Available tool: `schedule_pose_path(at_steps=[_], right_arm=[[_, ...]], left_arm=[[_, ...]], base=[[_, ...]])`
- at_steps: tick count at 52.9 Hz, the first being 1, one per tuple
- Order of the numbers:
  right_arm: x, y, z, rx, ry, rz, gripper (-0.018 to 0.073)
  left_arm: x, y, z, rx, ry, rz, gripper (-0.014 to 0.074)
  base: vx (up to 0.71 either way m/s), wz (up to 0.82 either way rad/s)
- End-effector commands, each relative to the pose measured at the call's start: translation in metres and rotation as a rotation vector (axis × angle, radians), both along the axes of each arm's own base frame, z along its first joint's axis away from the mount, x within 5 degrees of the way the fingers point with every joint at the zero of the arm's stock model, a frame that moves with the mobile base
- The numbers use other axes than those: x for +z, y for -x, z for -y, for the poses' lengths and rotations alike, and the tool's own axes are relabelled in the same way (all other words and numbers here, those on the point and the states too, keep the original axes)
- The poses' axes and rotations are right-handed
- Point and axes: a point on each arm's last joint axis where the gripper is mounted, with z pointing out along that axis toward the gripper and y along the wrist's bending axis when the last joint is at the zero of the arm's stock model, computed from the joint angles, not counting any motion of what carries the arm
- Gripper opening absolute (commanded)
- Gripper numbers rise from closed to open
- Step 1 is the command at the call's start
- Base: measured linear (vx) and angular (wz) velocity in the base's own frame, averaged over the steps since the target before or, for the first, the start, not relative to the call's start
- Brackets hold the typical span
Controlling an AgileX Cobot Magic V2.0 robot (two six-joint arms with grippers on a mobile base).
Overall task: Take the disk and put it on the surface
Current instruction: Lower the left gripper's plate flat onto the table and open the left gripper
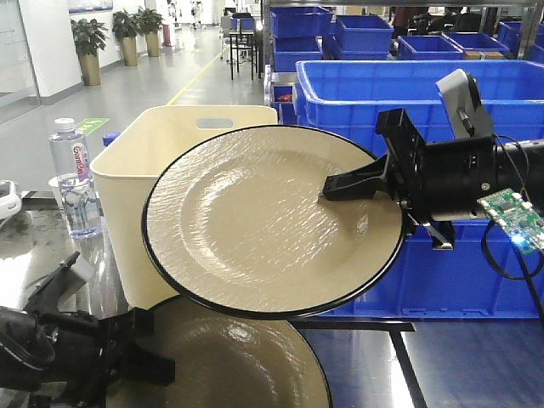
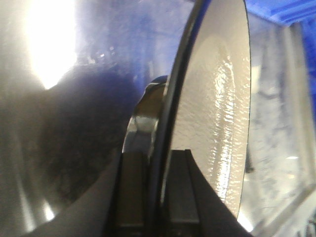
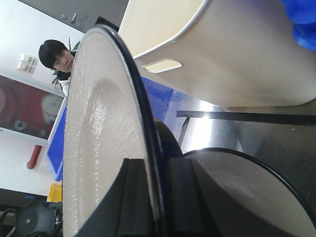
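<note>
Two cream disks with black rims are in view. The upper disk [image 1: 255, 221] hangs tilted in the air in front of the bin, and my right gripper [image 1: 331, 191] is shut on its right rim. The right wrist view shows that disk [image 3: 98, 148] edge-on between the gripper [image 3: 157, 165] fingers. The lower disk [image 1: 246, 365] sits low over the dark glossy surface [image 1: 463, 365], with my left gripper [image 1: 161, 344] shut on its left rim. In the left wrist view the gripper [image 2: 157, 158] clamps this disk [image 2: 217, 123]. Whether it touches the surface [image 2: 59, 148] I cannot tell.
A cream bin [image 1: 136, 187] stands behind the disks, with blue crates [image 1: 476, 93] behind and to the right. A water bottle [image 1: 72, 178] stands at the left. Black tape lines [image 1: 357, 325] cross the surface. A person [image 3: 57, 57] shows in the right wrist view.
</note>
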Motion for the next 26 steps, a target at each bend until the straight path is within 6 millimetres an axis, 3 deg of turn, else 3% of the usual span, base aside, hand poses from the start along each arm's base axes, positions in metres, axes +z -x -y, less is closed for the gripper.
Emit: schedule_pose_path(at_steps=[1,12,26], right_arm=[[0.035,0.011,0.003,-0.042,-0.128,0.082,-0.0008],[0.035,0.010,0.003,-0.056,-0.126,0.088,-0.0008],[0.035,0.010,0.004,-0.059,-0.117,0.091,-0.0008]], left_arm=[[0.024,0.000,0.003,0.057,0.087,0.063,0.0011],[0.021,-0.005,0.002,0.081,0.081,0.068,0.0020],[-0.009,-0.020,0.009,0.053,0.103,-0.070,0.0027]], base=[[0.00,0.00],[0.00,0.00],[0.00,0.00]])
